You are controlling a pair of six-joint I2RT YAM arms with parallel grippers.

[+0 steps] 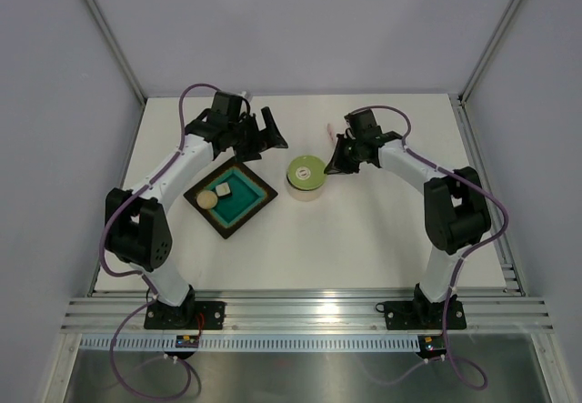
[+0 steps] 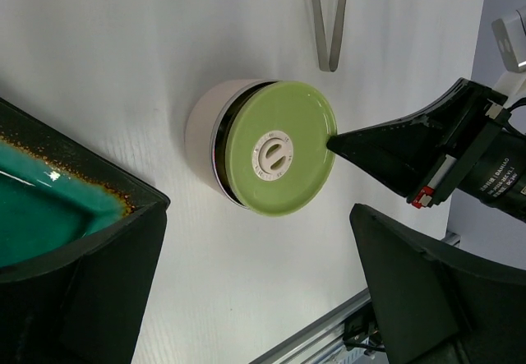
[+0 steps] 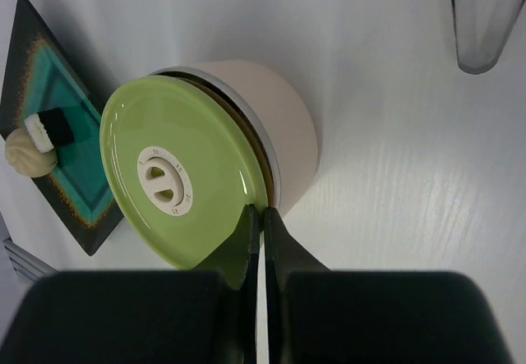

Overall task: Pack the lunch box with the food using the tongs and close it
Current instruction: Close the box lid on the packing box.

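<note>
Right wrist view shows the right gripper (image 3: 260, 220) with its fingers pressed together, tips at the rim of the green lid (image 3: 185, 182) that sits on the cream lunch box (image 3: 279, 117). Whether anything thin is pinched between them I cannot tell — they look closed on nothing, merely touching the lid's edge. The lid seems slightly tilted on the box rather than seated flat. The food (image 1: 213, 195) — a pale round piece and a small white-and-dark block — lies on the teal plate (image 1: 244, 198) just left of the box, and the tongs (image 2: 326, 19) lie on the table beyond it. The left gripper (image 1: 264, 132) hangs spread wide above the plate's far corner, holding nothing.

This fits either a lid being worked off or one being nudged down. In both cases the contact should stay at the rim, with slow pressure, so the light box does not slide or tip toward the plate.
</note>
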